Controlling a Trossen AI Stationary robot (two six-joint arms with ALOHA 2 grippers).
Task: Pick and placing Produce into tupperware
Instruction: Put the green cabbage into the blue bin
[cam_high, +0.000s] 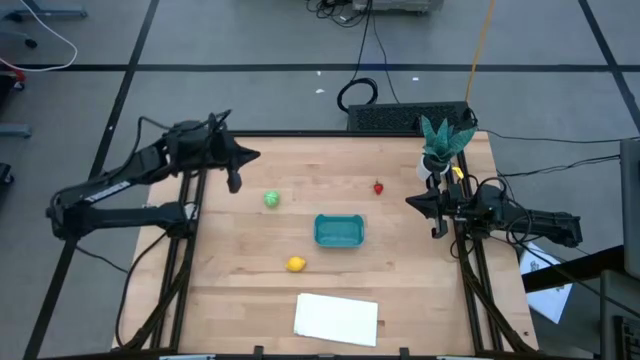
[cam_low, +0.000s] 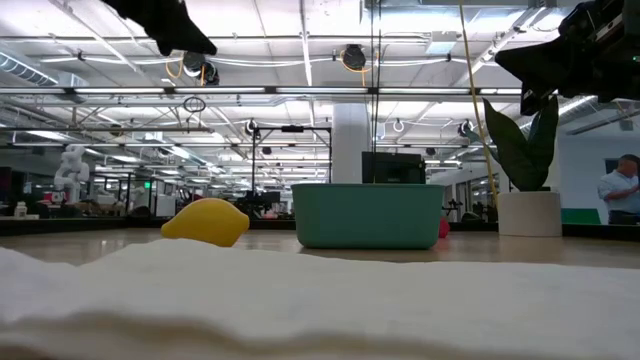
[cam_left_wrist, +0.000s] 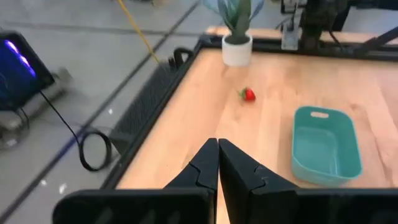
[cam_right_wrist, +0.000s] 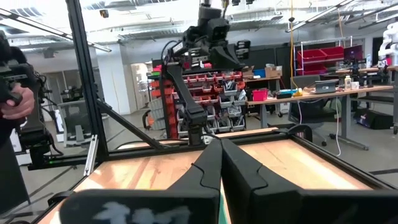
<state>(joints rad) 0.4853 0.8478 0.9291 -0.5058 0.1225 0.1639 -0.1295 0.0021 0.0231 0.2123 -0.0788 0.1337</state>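
Note:
The teal tub (cam_high: 339, 231) stands near the table's middle, also seen in the low view (cam_low: 368, 214) and left wrist view (cam_left_wrist: 326, 147). The light-green ball (cam_high: 271, 199) lies to its far left. The red strawberry piece (cam_high: 378, 187) (cam_left_wrist: 248, 94) lies on the tub's far side. The yellow lemon (cam_high: 296, 264) (cam_low: 206, 221) rests on its near left side. My left gripper (cam_high: 243, 160) (cam_left_wrist: 218, 149) is shut, raised at the far left. My right gripper (cam_high: 412, 202) (cam_right_wrist: 221, 148) is shut, raised at the right edge.
A potted plant with teal leaves (cam_high: 441, 145) stands at the far right corner. A white sheet (cam_high: 337, 318) lies at the near edge. A dark keyboard-like slab (cam_high: 408, 117) sits beyond the far edge. A person (cam_low: 621, 190) stands in the room behind.

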